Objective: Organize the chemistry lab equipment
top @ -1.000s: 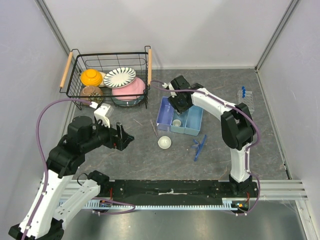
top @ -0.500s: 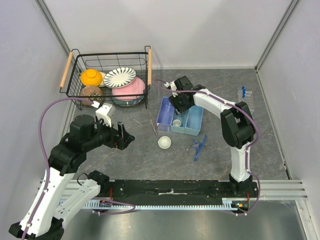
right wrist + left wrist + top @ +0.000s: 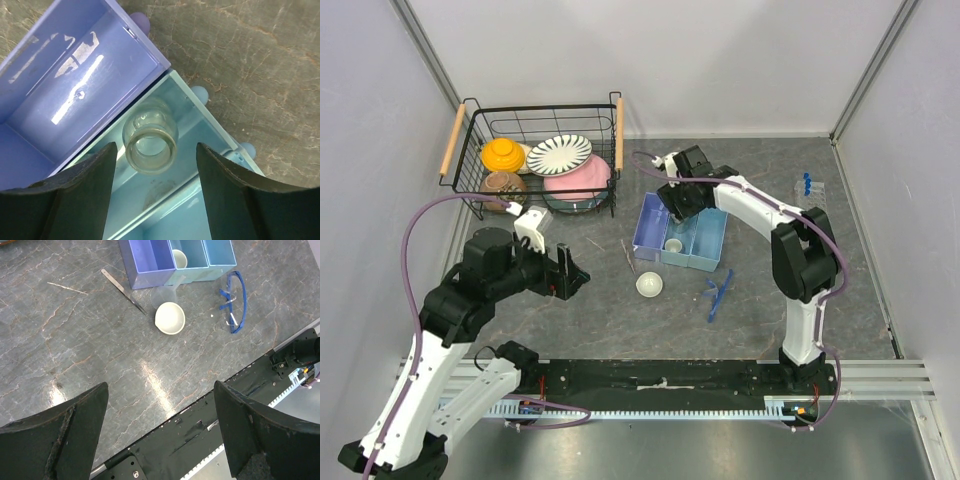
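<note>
A tiny cup point(image 3: 150, 142) stands upright in the light-blue middle compartment of a blue divided tray point(image 3: 650, 228); it also shows in the top view point(image 3: 673, 245). My right gripper point(image 3: 155, 165) hangs open just above a clear jar behind it, jaws either side, not touching. A white dome-shaped dish point(image 3: 649, 285) lies on the table in front of the tray, with a thin metal spatula point(image 3: 628, 255) to its left and blue safety glasses point(image 3: 718, 293) to its right. My left gripper point(image 3: 565, 272) is open and empty, left of the dish. Blue-capped tubes point(image 3: 807, 183) stand in a clear rack point(image 3: 817, 203) at far right.
A black wire basket point(image 3: 470, 185) with wooden handles holds striped, pink and orange crockery at the back left. The left wrist view shows the dish point(image 3: 170, 318), spatula point(image 3: 124, 291), blue safety glasses and tray point(image 3: 150, 262) ahead, and the black base rail point(image 3: 200, 425) below.
My right gripper has opened a little over the tray, leaving the jar standing in the compartment. My left arm has barely shifted.
</note>
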Controlling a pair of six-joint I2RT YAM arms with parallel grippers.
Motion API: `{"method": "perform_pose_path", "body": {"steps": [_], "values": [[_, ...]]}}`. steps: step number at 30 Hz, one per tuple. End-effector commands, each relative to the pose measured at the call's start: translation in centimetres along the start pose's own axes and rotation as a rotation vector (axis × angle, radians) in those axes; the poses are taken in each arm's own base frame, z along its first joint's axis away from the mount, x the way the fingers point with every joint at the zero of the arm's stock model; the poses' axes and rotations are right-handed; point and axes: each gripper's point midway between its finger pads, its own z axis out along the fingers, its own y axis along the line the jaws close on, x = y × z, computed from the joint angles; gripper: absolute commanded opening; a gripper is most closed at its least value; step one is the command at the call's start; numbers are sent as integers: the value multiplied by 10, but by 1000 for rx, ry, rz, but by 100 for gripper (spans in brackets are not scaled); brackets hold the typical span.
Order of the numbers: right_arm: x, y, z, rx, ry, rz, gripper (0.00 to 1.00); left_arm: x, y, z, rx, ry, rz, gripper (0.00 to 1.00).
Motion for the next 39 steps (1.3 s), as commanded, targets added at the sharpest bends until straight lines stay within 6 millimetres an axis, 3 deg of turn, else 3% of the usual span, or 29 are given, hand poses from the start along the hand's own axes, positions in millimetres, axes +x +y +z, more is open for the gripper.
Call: {"method": "perform_pose_path", "body": {"steps": [1,5,8,10,16,20,25,29,39], "values": [[-33,-9,-43,40,-112,5,72,-11,-4,-4,7,-23,4,92],[-46,-7,-76,49,-152,23,74,-13,-3,-4,-4,-24,7,92],[-54,7,-106,35,-215,10,74,-13,0,-1,-18,-19,4,92],[-59,26,-127,13,-259,2,74,-13,1,2,-20,-16,4,92],[-33,86,-148,-8,-233,-33,73,-14,6,10,-40,-14,-15,92],[-4,115,-146,-61,-202,-25,70,-17,7,13,-50,-18,-25,92],[20,122,-142,-92,-184,-7,66,-21,7,14,-53,-20,-36,92],[35,128,-124,-116,-166,4,61,-23,7,15,-56,-22,-43,92],[31,138,-91,-131,-173,45,54,-23,11,16,-81,-9,-43,91]]}}
